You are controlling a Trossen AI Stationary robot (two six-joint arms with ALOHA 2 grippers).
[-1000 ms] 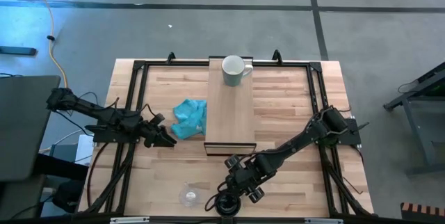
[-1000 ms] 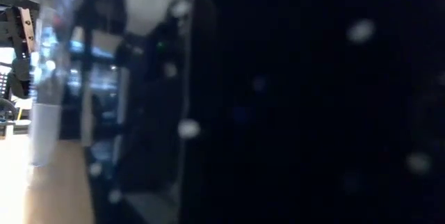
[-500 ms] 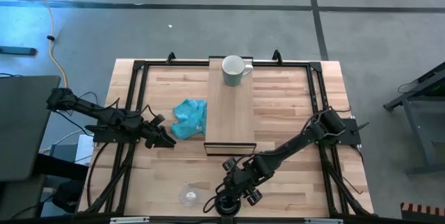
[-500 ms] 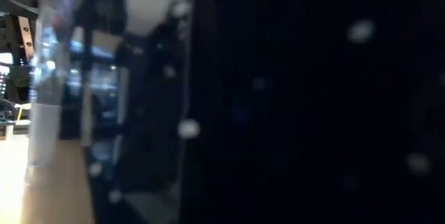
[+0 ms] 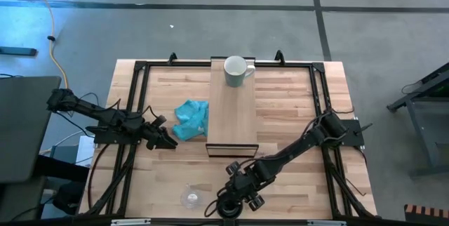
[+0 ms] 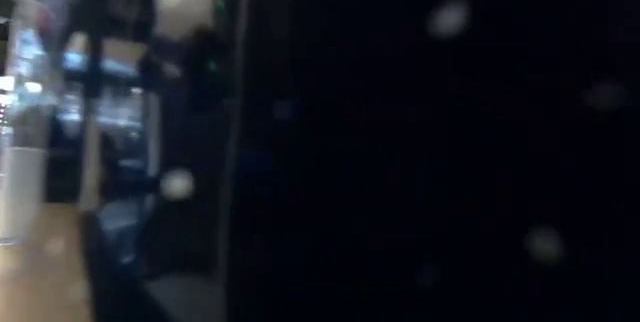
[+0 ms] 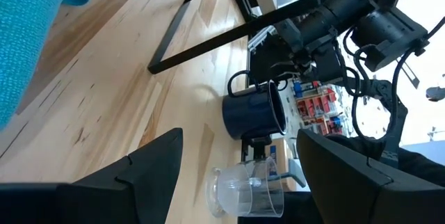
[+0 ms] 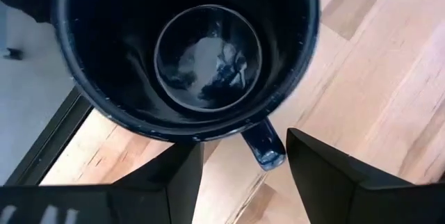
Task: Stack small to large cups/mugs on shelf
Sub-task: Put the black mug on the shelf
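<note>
A robotics lab: wooden table [image 5: 287, 114] in black framing on taped concrete floor [image 5: 210, 29].

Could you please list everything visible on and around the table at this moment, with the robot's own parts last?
White mug: one, white, upright at the far end of the shelf.
Black mug: one, dark, upright at the table's near edge, directly under the right gripper.
Glass cup: one, clear, near edge of the table, left of the black mug.
Shelf: one, light wood with dark front edge, centre of the table.
Cloth: one, teal, crumpled beside the shelf's left side.
Table: one, light slatted wood with a black frame.
Left gripper: one, dark, open, waiting near the cloth.
Right gripper: one, dark, open, above the black mug.
</note>
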